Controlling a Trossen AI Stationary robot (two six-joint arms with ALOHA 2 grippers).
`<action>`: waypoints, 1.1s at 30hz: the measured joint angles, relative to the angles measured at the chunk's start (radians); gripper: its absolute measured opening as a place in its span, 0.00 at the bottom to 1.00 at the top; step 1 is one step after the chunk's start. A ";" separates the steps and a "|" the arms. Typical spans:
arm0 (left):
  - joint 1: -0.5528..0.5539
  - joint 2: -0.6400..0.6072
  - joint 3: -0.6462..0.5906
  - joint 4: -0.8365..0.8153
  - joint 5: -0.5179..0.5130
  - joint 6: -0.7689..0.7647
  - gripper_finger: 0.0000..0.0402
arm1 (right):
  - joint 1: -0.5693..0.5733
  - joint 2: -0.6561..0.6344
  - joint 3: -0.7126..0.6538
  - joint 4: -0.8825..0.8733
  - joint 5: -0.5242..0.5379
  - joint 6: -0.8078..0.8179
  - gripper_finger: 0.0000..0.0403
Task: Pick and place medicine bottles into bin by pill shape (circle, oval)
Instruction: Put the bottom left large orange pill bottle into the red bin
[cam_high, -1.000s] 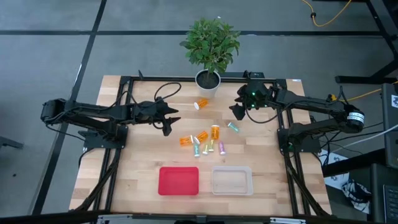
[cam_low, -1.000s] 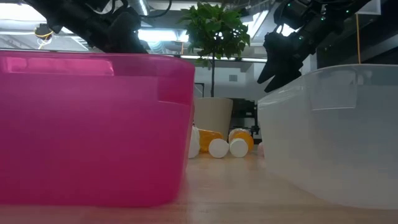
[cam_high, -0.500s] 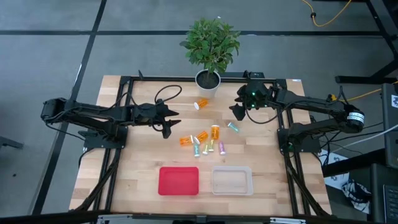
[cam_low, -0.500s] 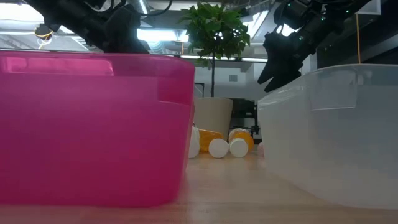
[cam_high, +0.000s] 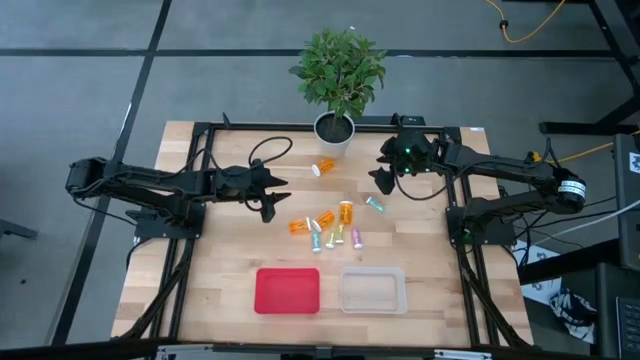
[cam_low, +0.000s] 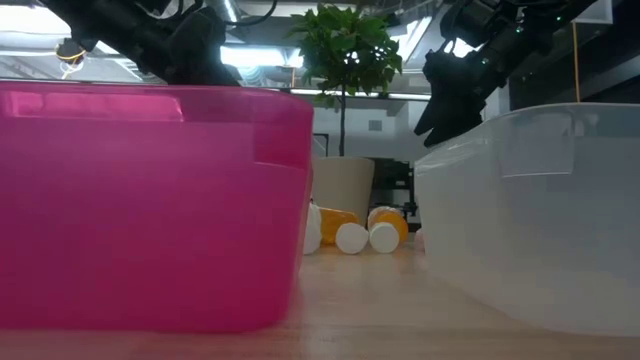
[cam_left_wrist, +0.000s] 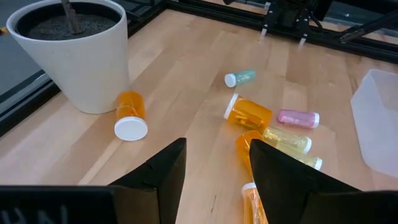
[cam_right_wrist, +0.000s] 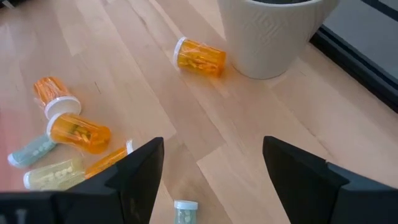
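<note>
You're hovering the right gripper (cam_high: 377, 181) partly open and empty over the desk (cam_high: 230, 255), with the teal bottle (cam_high: 375, 204) just below it. The left gripper (cam_high: 270, 196) is sitting partly open, holding nothing, the medicine bottles (cam_high: 325, 228) clustered just ahead. Risk: bottles are lying touching, so descending off-centre could be nudging neighbours or rolling them.

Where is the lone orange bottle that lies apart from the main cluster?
In the high view the orange bottle lies on its side just in front of the white plant pot, behind the cluster, roughly midway between both arms.
</note>
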 joint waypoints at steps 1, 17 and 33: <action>0.000 0.000 0.000 0.000 0.000 0.000 0.43 | 0.000 0.000 -0.003 0.006 -0.001 -0.032 0.69; 0.000 0.000 0.000 -0.001 0.000 0.050 0.43 | 0.000 0.002 -0.078 0.044 0.000 -0.140 0.69; 0.000 0.000 0.000 0.000 0.001 -0.059 0.43 | 0.000 0.001 -0.078 0.090 0.000 0.031 0.69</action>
